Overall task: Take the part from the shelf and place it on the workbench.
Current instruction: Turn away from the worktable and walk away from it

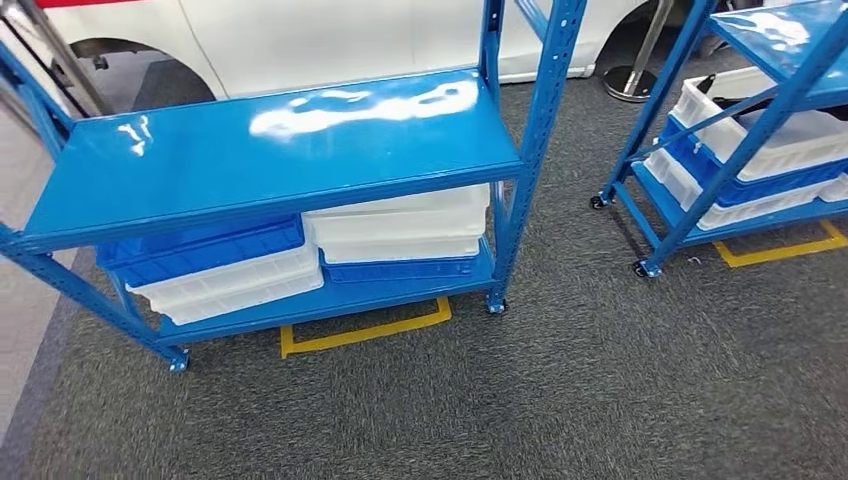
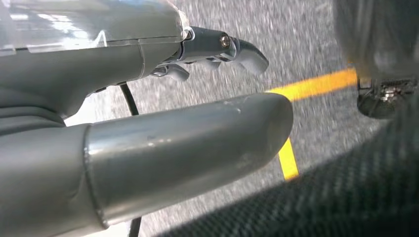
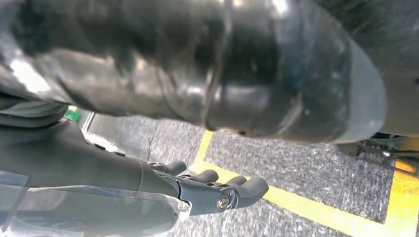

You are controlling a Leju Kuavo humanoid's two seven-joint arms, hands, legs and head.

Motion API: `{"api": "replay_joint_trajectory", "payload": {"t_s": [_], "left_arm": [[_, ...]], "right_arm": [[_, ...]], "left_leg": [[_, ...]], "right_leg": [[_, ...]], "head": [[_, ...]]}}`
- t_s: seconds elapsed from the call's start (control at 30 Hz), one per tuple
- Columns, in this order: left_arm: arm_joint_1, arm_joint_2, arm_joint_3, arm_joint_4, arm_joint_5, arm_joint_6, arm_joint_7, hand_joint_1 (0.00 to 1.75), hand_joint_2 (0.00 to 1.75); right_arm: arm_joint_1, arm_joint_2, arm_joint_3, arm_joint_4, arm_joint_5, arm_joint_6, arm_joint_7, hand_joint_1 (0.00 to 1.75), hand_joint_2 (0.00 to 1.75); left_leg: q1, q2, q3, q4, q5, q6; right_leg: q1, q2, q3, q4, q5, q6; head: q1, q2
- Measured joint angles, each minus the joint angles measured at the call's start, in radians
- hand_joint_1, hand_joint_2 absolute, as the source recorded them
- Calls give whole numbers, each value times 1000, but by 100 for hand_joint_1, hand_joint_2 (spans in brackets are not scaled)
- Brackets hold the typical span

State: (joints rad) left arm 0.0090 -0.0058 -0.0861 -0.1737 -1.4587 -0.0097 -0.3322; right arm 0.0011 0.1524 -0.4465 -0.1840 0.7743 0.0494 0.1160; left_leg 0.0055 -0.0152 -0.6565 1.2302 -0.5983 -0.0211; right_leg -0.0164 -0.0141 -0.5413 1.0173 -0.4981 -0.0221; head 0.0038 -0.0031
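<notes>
Head view: the shelf [image 1: 270, 150] stands ahead and left of centre; its top deck is bare, and white and blue bins [image 1: 400, 235] sit below. The part cannot be identified, possibly inside a bin. The left hand [image 2: 163, 98] and right hand [image 3: 163, 163] hang floorward, fingers extended, holding nothing.

A vehicle workshop or factory logistics floor — blue steel shelving racks on castors [image 1: 270, 170] hold stacked blue and white plastic crates [image 1: 215, 265], a second rack [image 1: 745, 130] stands at 2 o'clock, yellow floor tape [image 1: 365, 330] marks parking spots on grey carpet, and a white car body [image 1: 320, 40] sits at 12 o'clock.
</notes>
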Motion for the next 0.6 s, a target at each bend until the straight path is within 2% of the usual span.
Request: {"api": "replay_joint_trajectory", "payload": {"t_s": [0.03,0.07,0.1,0.13,0.17,0.23,0.27,0.33,0.4,0.47,0.6], "left_arm": [[1,0,-2,0,-1,0,0,0,0],[2,0,-3,0,-1,0,0,0,0],[3,0,-3,0,-1,0,0,0,0],[3,0,-4,0,-1,0,0,0,0],[3,0,-4,0,-1,1,0,0,0],[3,1,-4,0,-1,2,0,0,0],[4,1,-4,0,-1,3,0,0,0],[8,0,-4,0,-1,3,1,0,0],[7,-1,-4,0,-1,3,2,0,0],[5,-2,-4,0,-1,3,2,0,0],[4,-2,-4,0,-1,2,2,0,0]], "right_arm": [[0,0,-1,0,0,0,0,0,0],[0,0,-2,0,1,0,0,0,0],[0,0,-2,0,1,0,0,0,0],[-1,0,-3,0,1,0,0,0,0],[-1,1,-3,0,1,0,0,0,0],[-2,1,-4,0,2,0,0,0,0],[-3,1,-4,0,2,0,0,0,0],[-9,2,-4,0,2,0,0,0,0],[-10,2,-4,-1,2,0,0,0,0],[-8,2,-4,-1,2,0,0,0,0],[-7,2,-4,-1,2,0,0,0,0]], "left_leg": [[1,5,-23,43,-11,-3],[2,8,-28,50,-2,-4],[3,14,-13,18,25,-4],[2,28,21,-48,62,-2],[0,51,56,-118,91,3],[-7,82,100,-207,120,16],[-10,82,102,-215,118,23],[-9,58,106,-222,121,35],[-2,38,116,-233,129,47],[1,29,121,-237,132,53],[0,25,120,-237,133,54]], "right_leg": [[2,-15,1,1,-3,-1],[3,-30,2,1,-6,0],[4,-44,5,2,-9,1],[4,-57,10,3,-13,3],[6,-68,15,4,-18,6],[9,-88,24,5,-26,15],[11,-96,28,4,-28,20],[10,-107,38,2,-34,31],[8,-72,36,23,-54,41],[5,-34,27,48,-73,44],[5,-20,12,76,-90,44]], "head": [[0,0],[0,0],[0,0],[0,0],[0,0],[0,0],[0,0],[0,0],[1,0],[1,0],[2,0]]}}
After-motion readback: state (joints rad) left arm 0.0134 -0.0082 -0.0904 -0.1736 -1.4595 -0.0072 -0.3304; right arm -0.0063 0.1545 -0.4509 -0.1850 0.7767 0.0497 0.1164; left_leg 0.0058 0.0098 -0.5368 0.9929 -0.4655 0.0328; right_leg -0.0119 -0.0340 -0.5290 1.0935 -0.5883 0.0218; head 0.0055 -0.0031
